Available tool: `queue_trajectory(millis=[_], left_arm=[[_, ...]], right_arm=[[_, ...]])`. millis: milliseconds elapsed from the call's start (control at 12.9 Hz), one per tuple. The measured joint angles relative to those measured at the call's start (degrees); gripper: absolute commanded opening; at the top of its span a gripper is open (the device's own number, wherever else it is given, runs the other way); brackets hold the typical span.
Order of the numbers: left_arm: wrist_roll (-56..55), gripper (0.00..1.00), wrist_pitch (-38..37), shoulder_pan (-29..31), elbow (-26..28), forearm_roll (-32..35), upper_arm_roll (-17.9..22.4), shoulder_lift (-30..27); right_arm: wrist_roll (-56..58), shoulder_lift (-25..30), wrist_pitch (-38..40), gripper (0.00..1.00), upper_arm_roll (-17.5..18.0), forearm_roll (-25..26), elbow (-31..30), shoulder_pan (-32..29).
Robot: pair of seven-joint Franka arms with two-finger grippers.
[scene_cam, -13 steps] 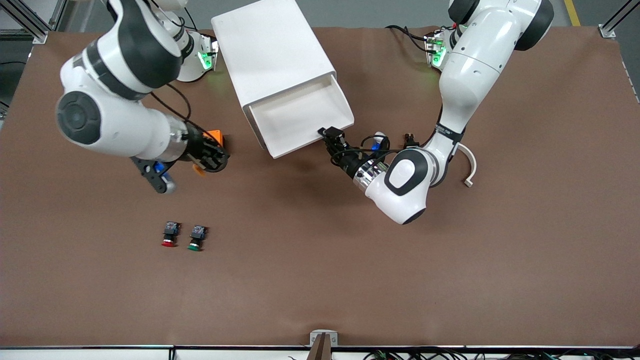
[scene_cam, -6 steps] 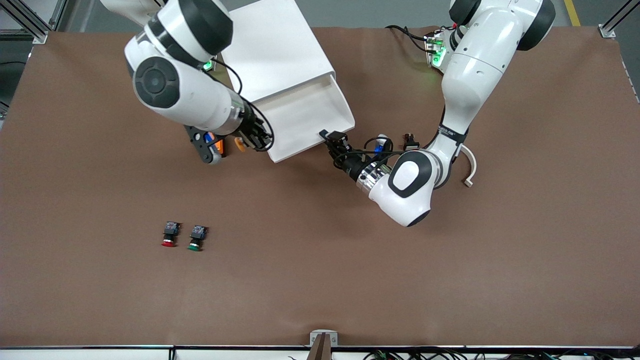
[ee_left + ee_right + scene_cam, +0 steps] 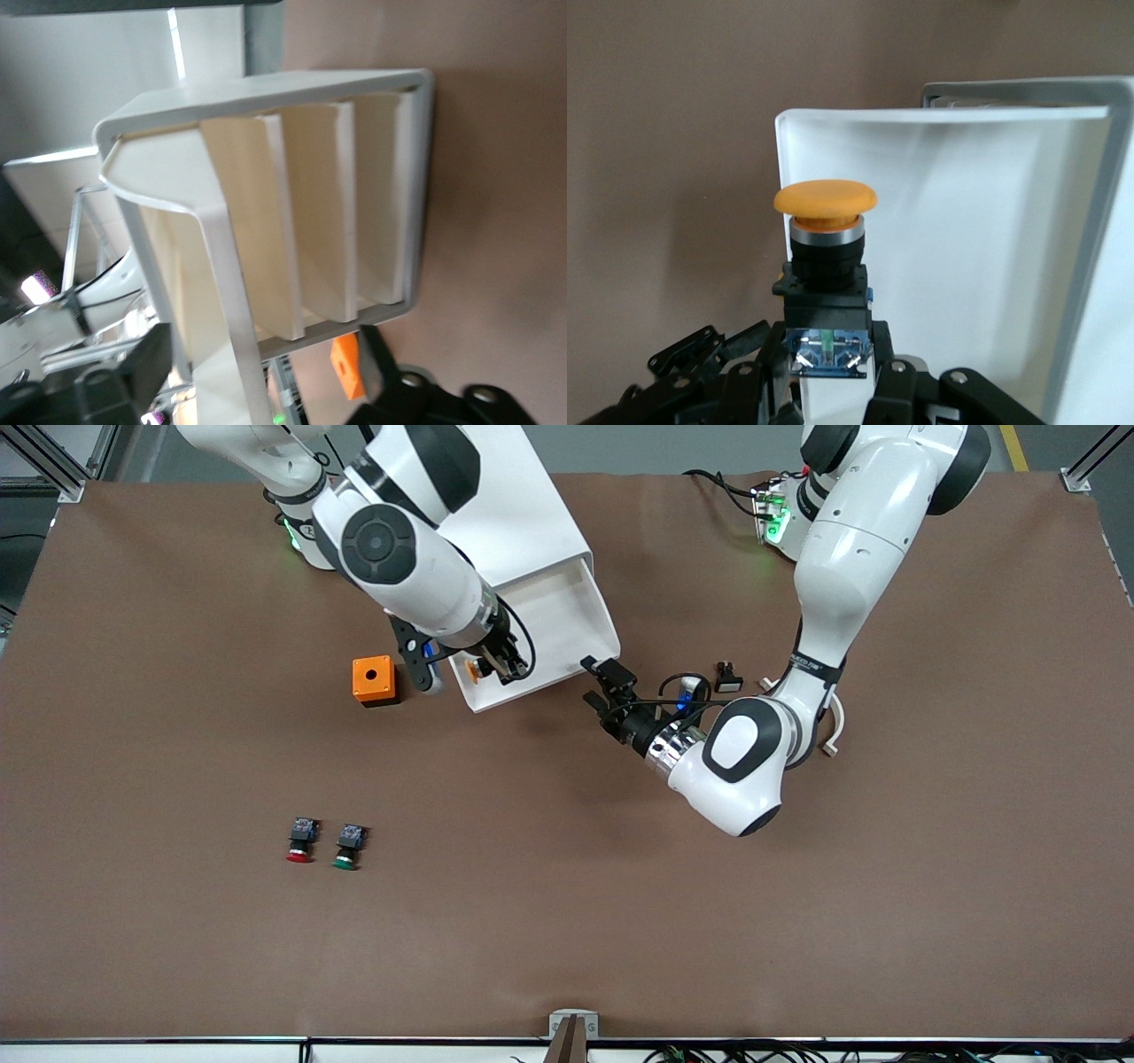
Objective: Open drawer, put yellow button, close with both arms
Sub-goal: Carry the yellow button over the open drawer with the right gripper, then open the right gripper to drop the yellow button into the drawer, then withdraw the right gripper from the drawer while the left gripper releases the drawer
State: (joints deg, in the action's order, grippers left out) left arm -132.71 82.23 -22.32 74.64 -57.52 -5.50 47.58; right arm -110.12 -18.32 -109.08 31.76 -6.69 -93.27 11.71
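Observation:
The cabinet's (image 3: 496, 505) top drawer (image 3: 554, 615) stands pulled out. My right gripper (image 3: 496, 666) hangs over the drawer's front corner nearest the orange box, shut on the yellow button (image 3: 476, 670). In the right wrist view the button (image 3: 825, 198) stands cap-up from the gripper (image 3: 827, 354), with the white drawer (image 3: 966, 230) right beside it. My left gripper (image 3: 602, 686) is open, just off the drawer's other front corner and touching nothing. In the left wrist view its dark fingers (image 3: 120, 381) flank the drawer's front wall (image 3: 232, 292).
An orange box (image 3: 373, 680) sits on the table beside the drawer front. A red button (image 3: 299, 841) and a green button (image 3: 347, 847) lie side by side nearer the camera. A small black part (image 3: 728, 680) and a white hook (image 3: 833, 731) lie by the left arm.
My right arm swung from the orange box to the open drawer's front, carrying the yellow button. My left gripper opened, let go of the drawer's corner and backed off a little.

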Motion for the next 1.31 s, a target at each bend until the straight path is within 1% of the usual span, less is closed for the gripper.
queue_trajectory(millis=[155, 309, 386, 464, 618, 695, 927, 1082, 1159, 1313], left_arm=[[0.3, 0.99, 0.0, 0.2, -2.2, 4.4, 0.4, -0.4], [2.5, 0.99, 0.0, 1.1, -3.4, 8.3, 1.2, -1.0], [3.8, 0.99, -0.1, 1.9, -3.9, 11.5, 1.2, -1.5], [6.2, 0.99, -0.3, 2.4, -4.1, 15.2, 1.2, -2.1], [12.5, 0.99, -0.5, 1.9, -4.1, 19.8, 1.1, -2.9], [14.9, 0.99, -0.2, 1.3, -4.1, 20.6, 1.2, -3.1], [24.2, 0.99, 2.5, 0.8, -4.1, 22.0, 1.2, -3.1], [28.0, 0.99, 4.3, 0.7, -4.0, 23.1, 1.2, -3.1], [29.0, 0.99, 5.6, 0.6, -4.1, 24.1, 1.2, -3.1], [32.6, 0.99, 9.1, 0.6, -4.1, 26.4, 1.2, -3.1]], right_arm=[[-4.6, 0.0, -4.0, 0.05, 0.0, 2.9, -2.8, 2.5], [-8.0, 0.0, -7.2, 0.11, 0.1, 4.4, -4.7, 4.3], [-9.2, 0.0, -8.0, 0.22, 0.1, 5.2, -5.2, 4.9], [-10.0, 0.0, -8.5, 0.36, 0.1, 5.8, -5.3, 5.2], [-10.6, 0.0, -8.9, 0.74, 0.1, 6.0, -5.4, 5.6], [-10.8, 0.0, -9.0, 1.0, 0.0, 6.1, -5.4, 5.6], [-10.9, 0.0, -9.5, 1.0, -0.3, 6.9, -5.0, 5.2], [-7.5, 0.1, -9.4, 1.0, -0.6, 8.5, -3.4, 3.0], [-2.6, 0.1, -8.6, 1.0, -0.6, 9.1, -2.3, 1.1], [11.9, 0.2, -4.3, 1.0, -1.1, 9.3, 1.1, -3.0]])
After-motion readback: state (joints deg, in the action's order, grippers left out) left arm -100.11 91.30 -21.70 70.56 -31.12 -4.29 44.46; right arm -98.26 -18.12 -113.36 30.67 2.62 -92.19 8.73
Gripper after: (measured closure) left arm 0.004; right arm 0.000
